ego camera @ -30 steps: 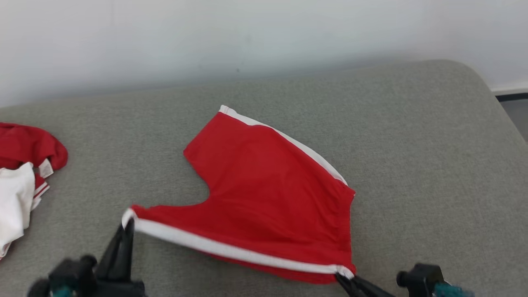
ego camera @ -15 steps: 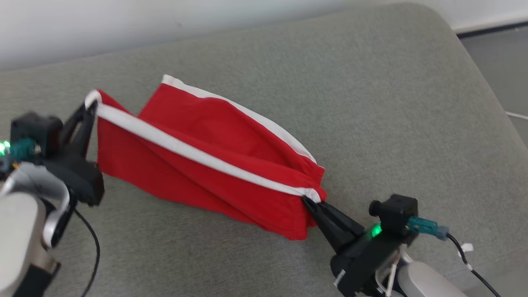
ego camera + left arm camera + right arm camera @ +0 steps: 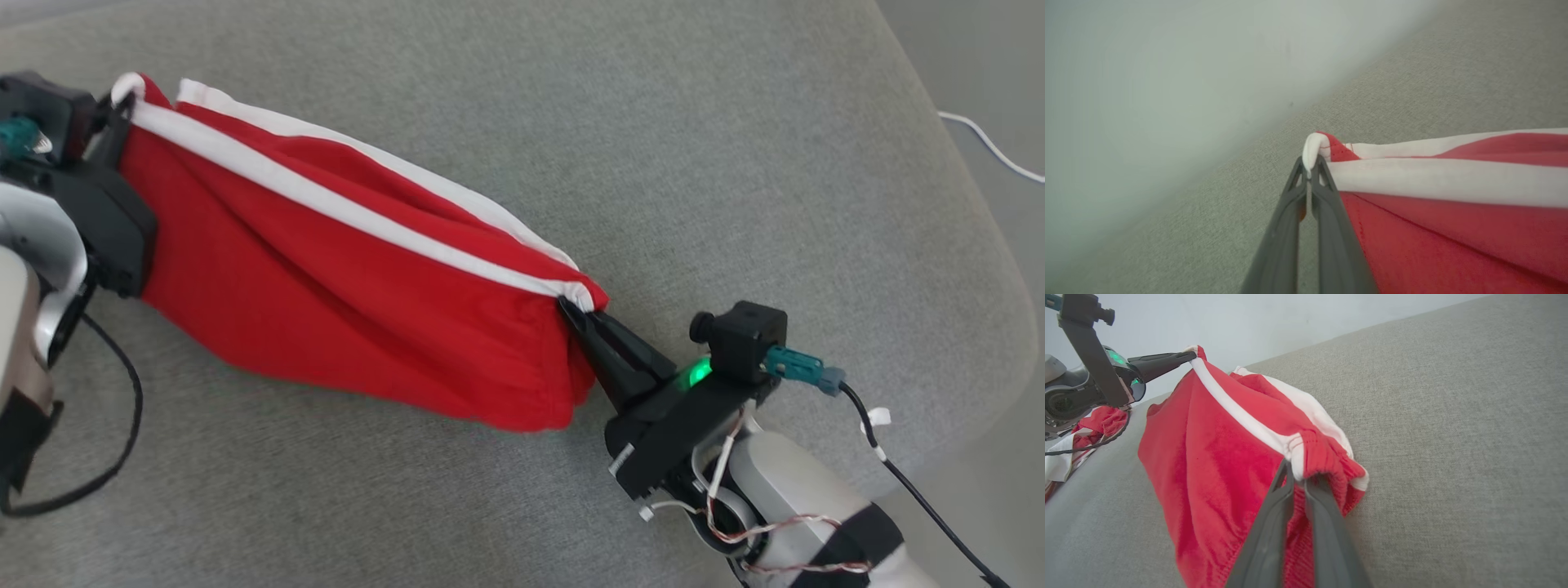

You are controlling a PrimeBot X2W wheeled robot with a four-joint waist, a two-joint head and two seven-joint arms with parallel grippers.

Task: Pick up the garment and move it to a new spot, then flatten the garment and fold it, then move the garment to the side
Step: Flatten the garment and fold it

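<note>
1. The garment [image 3: 326,310] is bright red, with 2 white stripes [image 3: 326,204] running along its edges.
2. The padded surface [image 3: 653,122] is grey-beige with a fine woven fleck.
3. The left gripper [image 3: 1309,165] and the right gripper [image 3: 569,309] have dark grey to black fingers.
4. At the lower right of the head view, a green light [image 3: 696,373] glows on a black mount next to a teal plug [image 3: 796,363]. The forearm [image 3: 804,490] is white.
5. At the upper right there is a white cable [image 3: 988,147].
6. At the left of the right wrist view lies a heap of cloth [image 3: 1090,428], red and white.
7. The wall [image 3: 1147,81] is pale grey-white.
</note>
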